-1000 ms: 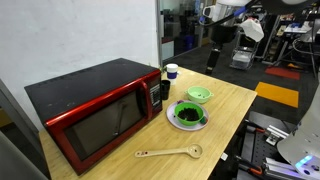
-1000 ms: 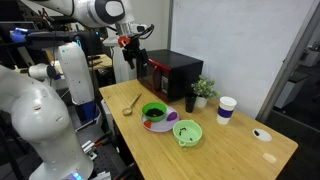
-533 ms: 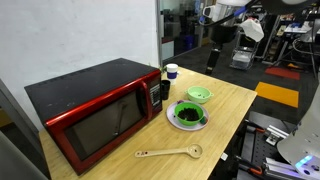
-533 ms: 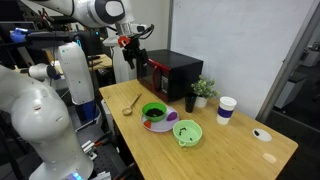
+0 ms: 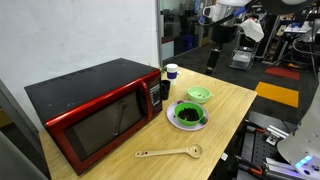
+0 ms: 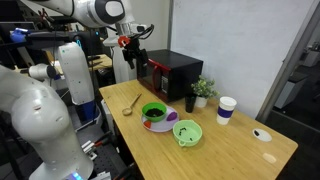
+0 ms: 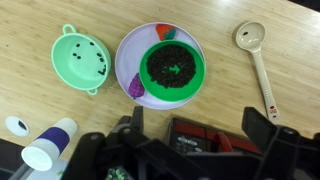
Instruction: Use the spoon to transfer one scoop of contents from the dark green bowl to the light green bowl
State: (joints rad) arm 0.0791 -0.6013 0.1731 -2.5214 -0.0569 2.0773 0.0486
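The pale wooden spoon (image 7: 260, 70) lies flat on the wooden table, head up in the wrist view, also seen near the table end in both exterior views (image 5: 170, 152) (image 6: 131, 103). The dark green bowl (image 7: 202, 70) (image 5: 188, 123) (image 6: 153, 112) holds the dark contents (image 7: 172, 68) and stands on a pale plate (image 7: 128, 55). The light green bowl (image 7: 75, 60) (image 5: 200, 95) (image 6: 187, 132) sits beside it with a few dark specks inside. My gripper (image 7: 198, 110) (image 6: 130, 55) hangs high above the table, open, with nothing between its fingers.
A red microwave (image 5: 95, 110) (image 6: 168, 72) takes up one side of the table. A white cup with a blue band (image 7: 48, 145) (image 5: 171, 71) and a small plant (image 6: 203, 88) stand near it. A purple piece (image 7: 136, 87) and a red piece (image 7: 163, 30) lie on the plate.
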